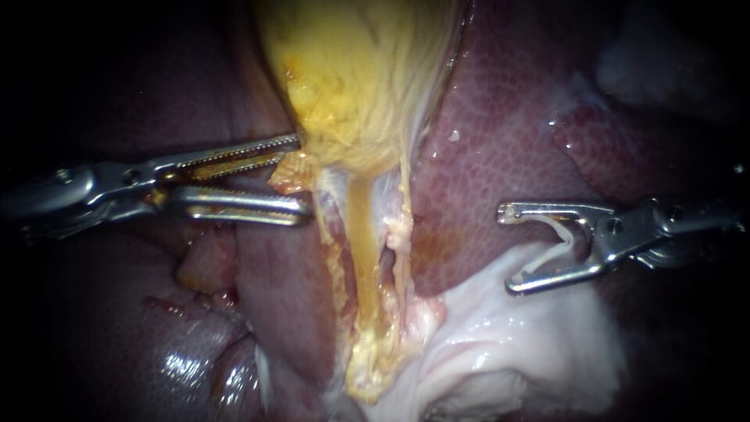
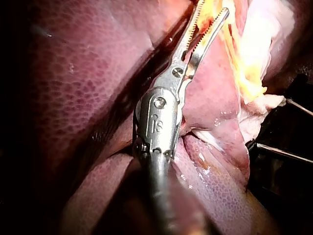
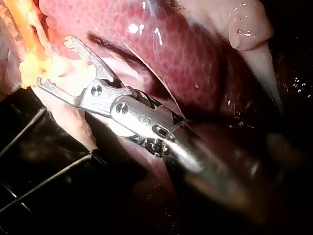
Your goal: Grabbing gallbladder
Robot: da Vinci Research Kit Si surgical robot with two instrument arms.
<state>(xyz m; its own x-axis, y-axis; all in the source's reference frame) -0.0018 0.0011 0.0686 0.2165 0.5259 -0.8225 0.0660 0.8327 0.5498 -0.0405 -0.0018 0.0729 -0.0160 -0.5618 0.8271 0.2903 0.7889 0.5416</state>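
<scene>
Across most of the endoscope view, dark red, mottled, glistening liver (image 1: 508, 141). At upper centre between its lobes, yellow, fibrous, tapering gallbladder (image 1: 359, 70), narrowing downward to a thin yellow stalk (image 1: 361, 234). Lower right, a pale, wet white tissue fold (image 1: 508, 344). From the left, slender steel left instrument (image 1: 303, 176), serrated jaws narrowly apart, tips at the gallbladder's ragged lower edge, nothing clamped. From the right, steel right instrument (image 1: 508, 248), jaws spread wide over the white tissue fold, well apart from the gallbladder.
</scene>
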